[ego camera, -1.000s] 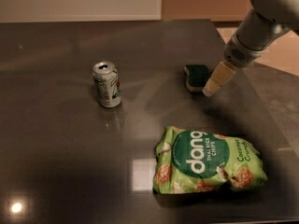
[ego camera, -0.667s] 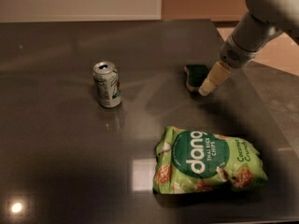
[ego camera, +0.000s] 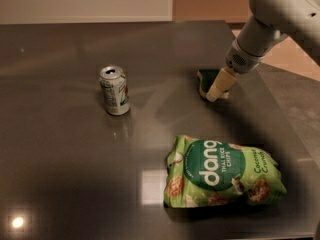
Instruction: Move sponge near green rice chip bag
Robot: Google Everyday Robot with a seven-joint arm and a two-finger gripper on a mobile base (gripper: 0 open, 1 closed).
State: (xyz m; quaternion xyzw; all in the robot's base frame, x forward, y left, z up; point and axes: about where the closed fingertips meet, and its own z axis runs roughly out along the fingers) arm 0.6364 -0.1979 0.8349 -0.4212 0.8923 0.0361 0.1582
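Note:
The sponge, dark green on top with a pale base, lies on the dark table at the right, far side. The gripper reaches down from the upper right and sits right over the sponge's right half, its cream fingers hiding part of it. The green rice chip bag, light green with a dark green circle and white "dang" lettering, lies flat nearer the front, well below the sponge and apart from it.
A silver-green soda can stands upright left of the sponge. The table's right edge runs diagonally past the bag. The grey-white arm fills the upper right corner.
The arm and gripper have shifted slightly left and down, coming over the sponge. The sponge, bag and can have not moved.

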